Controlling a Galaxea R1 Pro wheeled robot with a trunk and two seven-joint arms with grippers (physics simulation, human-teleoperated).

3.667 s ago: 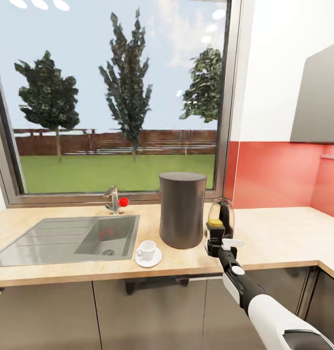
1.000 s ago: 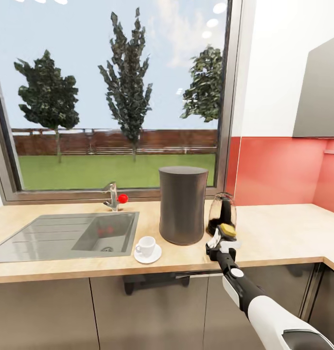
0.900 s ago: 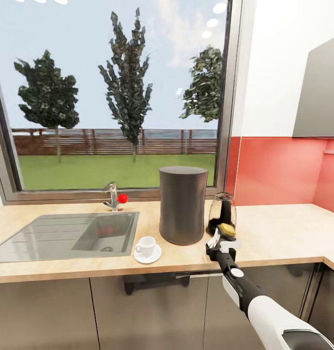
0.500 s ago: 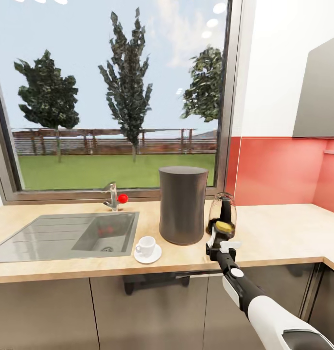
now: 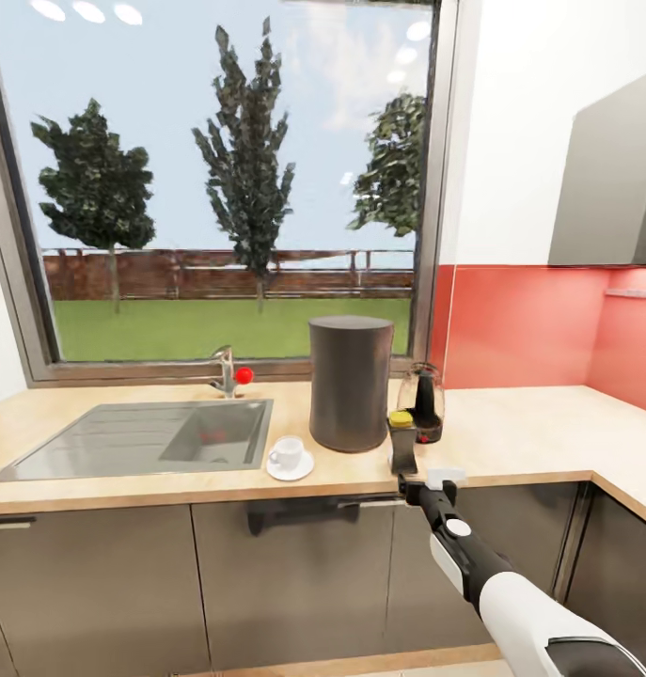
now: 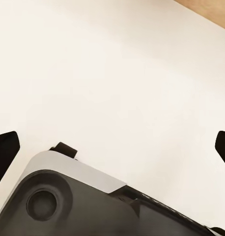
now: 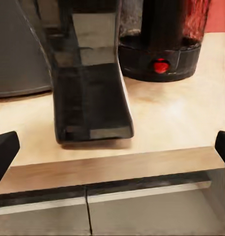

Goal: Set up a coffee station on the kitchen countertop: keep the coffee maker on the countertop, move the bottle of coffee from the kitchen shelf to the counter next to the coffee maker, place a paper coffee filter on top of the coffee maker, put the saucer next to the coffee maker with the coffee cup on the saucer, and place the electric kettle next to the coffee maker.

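Observation:
The tall dark coffee maker stands on the beige countertop. To its right is the clear-domed electric kettle, whose black base and red mark show in the right wrist view. The bottle of coffee with its yellow cap stands upright in front of the kettle; its dark body sits free on the wood. My right gripper hangs open at the counter's front edge, just short of the bottle. The white coffee cup sits on the saucer left of the coffee maker. My left gripper is open. The paper coffee filter is out of view.
A steel sink with a faucet fills the counter's left part under the window. Grey cabinet fronts run below. A grey wall cabinet hangs at the right over a thin grey shelf board and red backsplash.
The bottle was tilted in my right gripper; now it stands upright on the counter, and the gripper has let go and drawn back. The whole view has pulled away from the counter.

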